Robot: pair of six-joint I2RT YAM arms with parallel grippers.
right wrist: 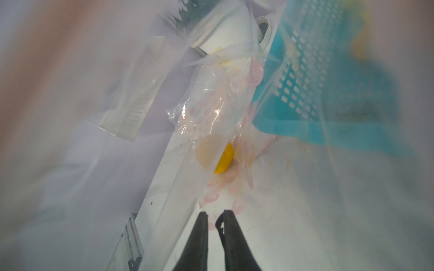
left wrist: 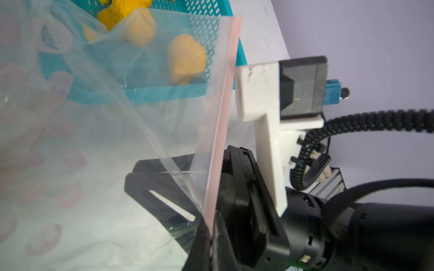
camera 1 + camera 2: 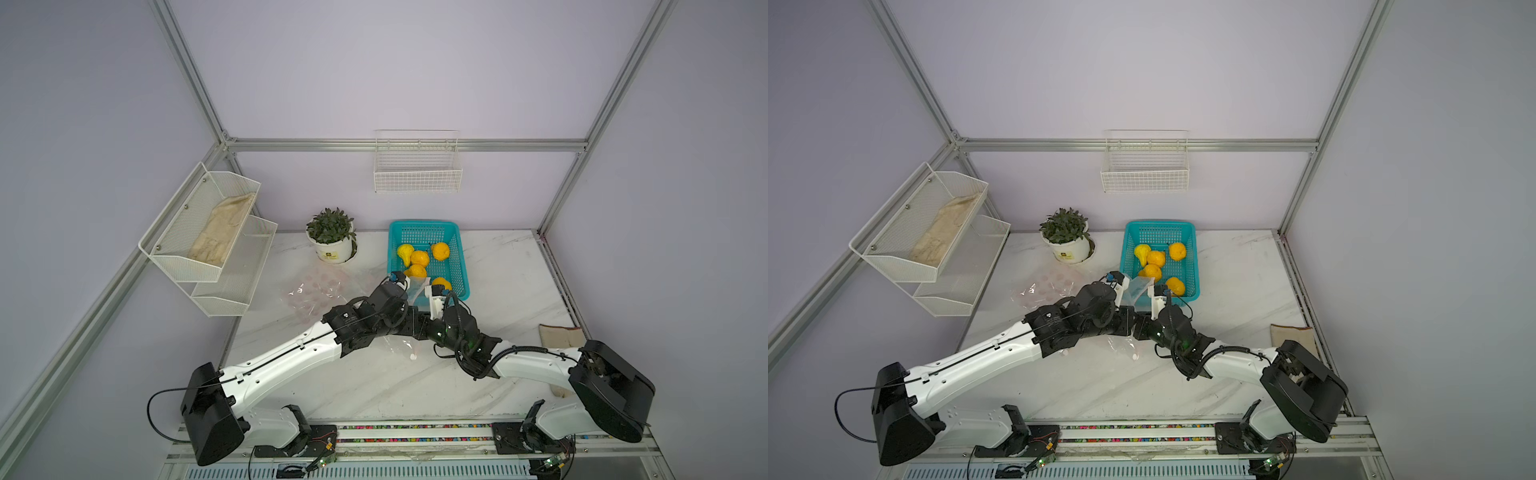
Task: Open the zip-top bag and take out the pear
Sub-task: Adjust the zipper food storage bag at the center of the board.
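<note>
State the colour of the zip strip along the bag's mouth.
Pink. The zip strip shows best in the left wrist view.

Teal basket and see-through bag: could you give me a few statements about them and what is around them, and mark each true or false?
1. The teal plastic basket holds several orange-yellow fruits. True.
2. The left gripper is shut on the pink zip strip of the clear zip-top bag. True.
3. The potted green plant sits inside the basket. False: it stands on the marble-look table, beside the basket.
4. The white wire basket on the back wall is full of fruit. False: no fruit shows in it.
5. In the right wrist view a yellow fruit shows partly through clear plastic. True.
</note>
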